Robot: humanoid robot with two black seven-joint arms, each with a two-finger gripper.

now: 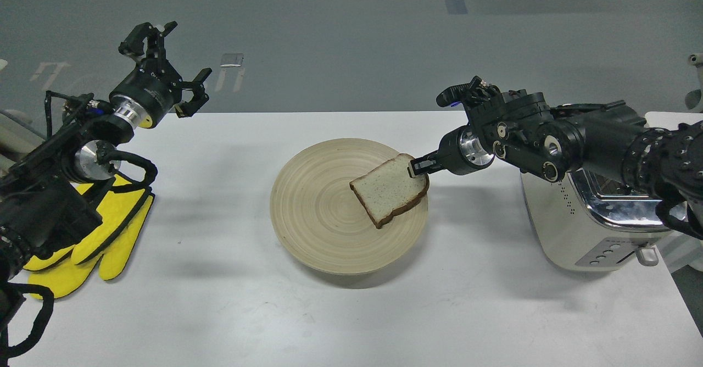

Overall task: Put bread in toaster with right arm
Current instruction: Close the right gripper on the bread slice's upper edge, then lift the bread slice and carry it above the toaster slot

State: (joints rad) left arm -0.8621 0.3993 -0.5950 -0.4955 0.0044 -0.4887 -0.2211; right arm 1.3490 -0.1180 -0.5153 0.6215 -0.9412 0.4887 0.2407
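Your right claw [413, 167] is closed on the crust edge of the bread [389, 190], holding the slice tilted over the right side of the round wooden plate [307, 213]. To the right of that plate stands the toaster [571, 240], its chrome top largely covered by your right arm [554, 136]. Left of the plate, yellow oven mitts [110, 246] lie on the white surface [219, 312], and your left claw [173, 65] hangs wide open and empty above the surface's far left edge.

R gripper [416, 167] pinches bread [389, 189] edge over wooden plate [307, 235]; toaster [582, 235] at right, L gripper [170, 65] spread wide.
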